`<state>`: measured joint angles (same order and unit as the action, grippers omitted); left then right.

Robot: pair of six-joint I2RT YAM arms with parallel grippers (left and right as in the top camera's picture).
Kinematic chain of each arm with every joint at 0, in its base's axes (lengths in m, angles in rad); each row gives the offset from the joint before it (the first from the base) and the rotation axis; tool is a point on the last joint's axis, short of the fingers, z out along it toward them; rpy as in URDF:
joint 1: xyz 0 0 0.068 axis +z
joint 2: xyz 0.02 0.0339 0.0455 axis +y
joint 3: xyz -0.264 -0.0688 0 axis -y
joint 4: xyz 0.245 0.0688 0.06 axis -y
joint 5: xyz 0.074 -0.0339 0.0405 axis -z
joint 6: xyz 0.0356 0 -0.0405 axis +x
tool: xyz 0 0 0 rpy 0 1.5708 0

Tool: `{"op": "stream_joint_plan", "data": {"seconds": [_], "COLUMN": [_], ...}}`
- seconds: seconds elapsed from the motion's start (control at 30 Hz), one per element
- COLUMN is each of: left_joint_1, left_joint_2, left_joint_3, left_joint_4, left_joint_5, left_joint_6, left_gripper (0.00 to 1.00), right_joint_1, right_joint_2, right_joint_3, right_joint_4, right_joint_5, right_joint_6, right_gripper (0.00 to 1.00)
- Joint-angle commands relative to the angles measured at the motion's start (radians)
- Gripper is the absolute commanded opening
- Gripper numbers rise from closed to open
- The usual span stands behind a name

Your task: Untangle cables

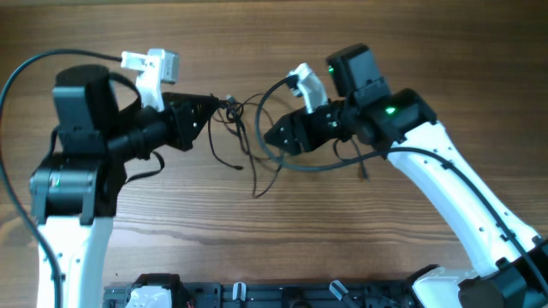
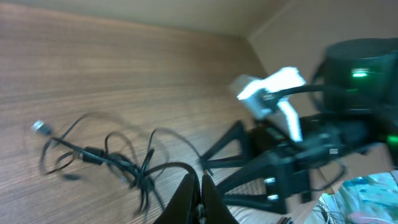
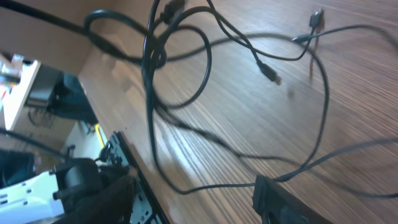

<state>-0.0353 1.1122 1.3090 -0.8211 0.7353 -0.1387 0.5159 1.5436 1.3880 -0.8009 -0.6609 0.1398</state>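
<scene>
Overhead view: the cables (image 1: 244,137) sit in one loose black snarl around mid-table, slightly toward the far side, right between the two arms
Left gripper (image 1: 224,106): fingers look pressed together on the left end of the snarl, where the strands bunch up. On its own wrist cam a strand arcs straight into the closed tips, so I'd call it clamped on the cables
Right gripper (image 1: 272,137): fingers spread wide at the right side of the snarl, holding nothing. On its wrist cam a strand runs across the gap between them, unpinched
Crossing point (image 3: 152,56): several loops overlap here. Thicker arm wiring loops through too, so it's hard to say which strand is which
Plug ends: one small plug (image 3: 272,76) lies free on the wood, and a silver-tipped one (image 2: 39,127) sits off at the left of the left wrist cam
Done so far: honestly not much, no cable lies apart from the rest
Left to do: pretty much everything, I'd guess. Pull the bunch open and lay each cord out separately
Table (image 1: 342,239): brown wood grain, with a black rail (image 1: 257,295) along the near edge
Room: blurry shelves and clutter past the table edge, can't make out more
</scene>
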Motion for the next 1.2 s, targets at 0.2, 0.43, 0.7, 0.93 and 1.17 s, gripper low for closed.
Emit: {"op": "stream_joint_plan", "data": {"seconds": [0.2, 0.43, 0.7, 0.93, 1.17], "left_joint_1": [0.005, 0.005, 0.005, 0.005, 0.004], "left_joint_2": [-0.003, -0.003, 0.043, 0.194, 0.274], "left_joint_3": [0.015, 0.015, 0.015, 0.015, 0.014], "left_joint_4": [-0.008, -0.009, -0.144, -0.215, -0.197], "left_joint_5": [0.018, -0.004, -0.267, -0.243, -0.041], "left_joint_6": [-0.034, -0.053, -0.052, -0.048, 0.088], "left_gripper": [0.04, 0.04, 0.22, 0.91, 0.7], "right_joint_1": [0.134, 0.171, 0.154, 0.152, 0.152], "right_joint_2": [0.098, 0.133, 0.023, -0.089, -0.089], "right_joint_3": [0.0, -0.003, 0.002, 0.002, 0.002], "right_joint_4": [0.069, 0.1, 0.08, 0.012, -0.021], "right_joint_5": [0.005, 0.066, 0.122, 0.182, 0.181], "right_joint_6": [0.003, 0.079, 0.151, 0.202, 0.202], "right_gripper": [0.57, 0.39, 0.04, 0.04, 0.04]}}
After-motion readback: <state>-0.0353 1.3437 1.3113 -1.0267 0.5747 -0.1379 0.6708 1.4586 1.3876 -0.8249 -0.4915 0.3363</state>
